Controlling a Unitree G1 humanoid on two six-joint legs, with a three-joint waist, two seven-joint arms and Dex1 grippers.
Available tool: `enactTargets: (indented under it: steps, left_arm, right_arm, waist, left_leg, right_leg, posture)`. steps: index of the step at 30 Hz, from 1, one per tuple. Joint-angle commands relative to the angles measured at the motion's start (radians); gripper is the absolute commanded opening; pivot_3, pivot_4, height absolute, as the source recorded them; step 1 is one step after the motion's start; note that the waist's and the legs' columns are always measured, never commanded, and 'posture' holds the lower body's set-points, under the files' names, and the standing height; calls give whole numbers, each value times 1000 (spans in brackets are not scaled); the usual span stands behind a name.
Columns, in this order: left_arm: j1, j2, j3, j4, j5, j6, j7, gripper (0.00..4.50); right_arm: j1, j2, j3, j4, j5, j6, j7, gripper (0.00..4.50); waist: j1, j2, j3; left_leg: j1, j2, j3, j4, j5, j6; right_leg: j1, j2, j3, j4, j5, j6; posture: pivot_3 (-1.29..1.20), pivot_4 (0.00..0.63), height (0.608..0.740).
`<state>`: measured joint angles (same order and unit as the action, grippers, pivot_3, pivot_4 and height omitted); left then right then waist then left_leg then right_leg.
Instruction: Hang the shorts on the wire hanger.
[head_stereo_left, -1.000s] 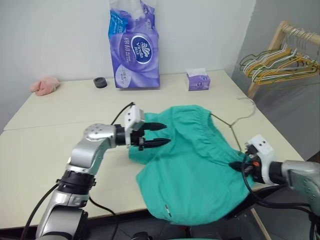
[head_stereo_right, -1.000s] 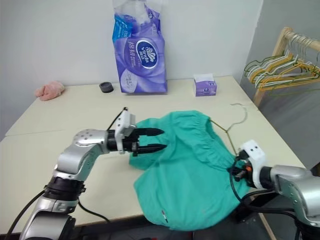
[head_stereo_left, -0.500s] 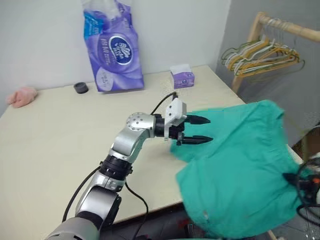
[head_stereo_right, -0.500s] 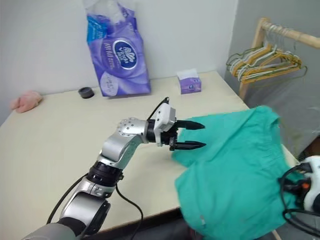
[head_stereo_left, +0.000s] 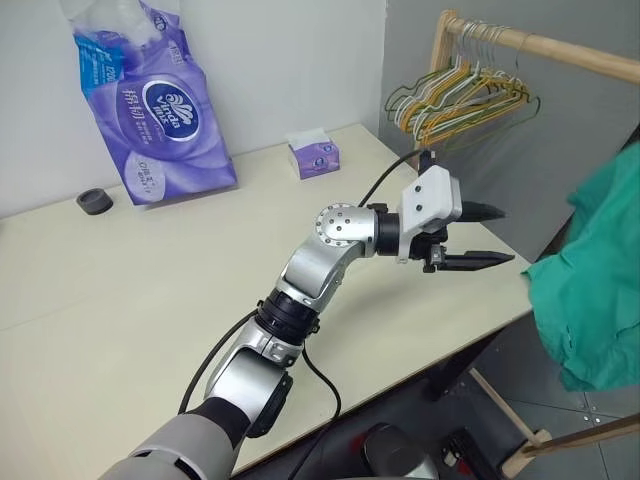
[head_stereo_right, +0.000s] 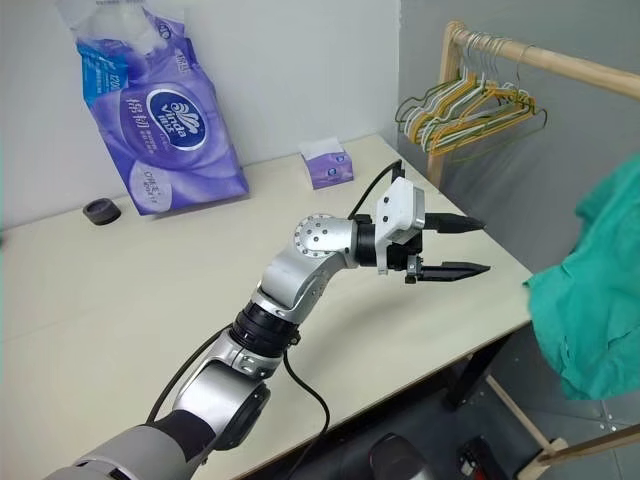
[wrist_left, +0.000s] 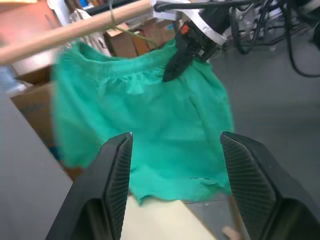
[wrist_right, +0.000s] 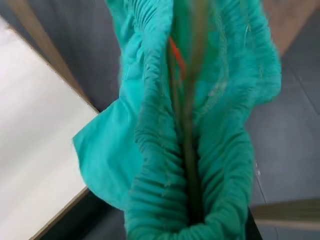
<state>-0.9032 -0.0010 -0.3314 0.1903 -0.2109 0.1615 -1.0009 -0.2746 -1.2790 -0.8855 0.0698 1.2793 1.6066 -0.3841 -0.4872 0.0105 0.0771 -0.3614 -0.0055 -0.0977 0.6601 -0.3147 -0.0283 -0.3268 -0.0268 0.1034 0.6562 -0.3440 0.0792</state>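
The teal-green shorts (head_stereo_left: 590, 290) hang in the air past the table's right edge, clear of the tabletop. In the left wrist view they (wrist_left: 150, 115) dangle full width by the gathered waistband, where my right gripper (wrist_left: 170, 74) is shut. Seen from the right wrist, the thin olive wire hanger (wrist_right: 189, 130) runs inside the bunched waistband (wrist_right: 150, 150). My left gripper (head_stereo_left: 508, 235) stands open and empty, level, pointing toward the shorts from over the table's right edge, well apart from them.
A wooden rack (head_stereo_left: 520, 40) with bunched yellow, green and white hangers (head_stereo_left: 455, 95) stands to the right behind the table (head_stereo_left: 150, 300). On the table's far side are a purple tissue pack (head_stereo_left: 155, 110), a small tissue box (head_stereo_left: 315, 157) and a black roll (head_stereo_left: 95, 200).
The view has swung right. The right gripper lifted the shorts off the table and carried them out past its right edge. The left gripper followed rightward and upward, staying open.
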Motion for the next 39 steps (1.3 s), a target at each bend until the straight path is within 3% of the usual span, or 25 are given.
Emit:
enactTargets:
  steps: [1, 8, 21, 25, 31, 35, 39]
  left_arm:
    - [-42, -24, 2, -2, 26, -45, 43, 2931]
    - [-88, -69, 5, 19, 27, -59, 69, 2931]
    - [-185, -156, 9, 79, 15, -60, 80, 2931]
    - [-207, -173, 5, 108, 23, -84, 87, 2970]
    - [-208, -186, 28, 115, -23, -19, 97, 2970]
    - [-200, -166, 42, 111, -47, 30, 98, 2970]
    - [-177, -126, 49, 122, -32, 41, 107, 2970]
  right_arm:
    - [-67, -89, 80, 133, 22, 8, -15, 0]
    - [-170, -129, 211, 307, -22, 8, -2, 0]
    - [-173, -66, 185, 289, 26, 8, -50, 0]
    - [-191, -43, 150, 275, 46, 8, -112, 1041]
    - [-269, 18, 47, 217, 90, 8, -278, 3043]
    - [-377, 100, -14, 102, 89, 7, -462, 4345]
    - [-475, 187, -6, -65, 15, -9, -604, 4472]
  waist:
    - [-1, -1, 3]
    - [8, 2, 8]
    - [23, 2, 9]
    - [22, 3, 9]
    - [25, 3, 10]
    - [23, 4, 10]
    - [27, 5, 9]
  left_leg:
    - [0, 0, 1, 0, 0, 0]
    - [1, 0, 2, 0, 0, 0]
    - [0, -1, 4, 0, 0, -1]
    - [1, -1, 4, 0, 0, -1]
    - [0, -1, 4, 0, 0, -1]
    - [1, -1, 4, 0, 0, -1]
    - [0, -1, 4, 0, 0, -1]
  right_leg:
    - [0, 0, 0, 0, 0, 1]
    - [5, -2, 0, -9, 1, 7]
    - [7, -3, -1, -12, 0, 12]
    - [7, -3, 0, -12, 0, 12]
    - [7, -3, 0, -12, 0, 12]
    - [7, -3, 0, -12, 0, 12]
    - [6, -3, 0, -11, 0, 12]
  posture:
    - [-573, 83, 740]
    - [-536, 80, 740]
    - [-527, 77, 740]
    - [-529, 71, 740]
    - [-521, 66, 740]
    - [-522, 62, 740]
    - [-521, 52, 740]
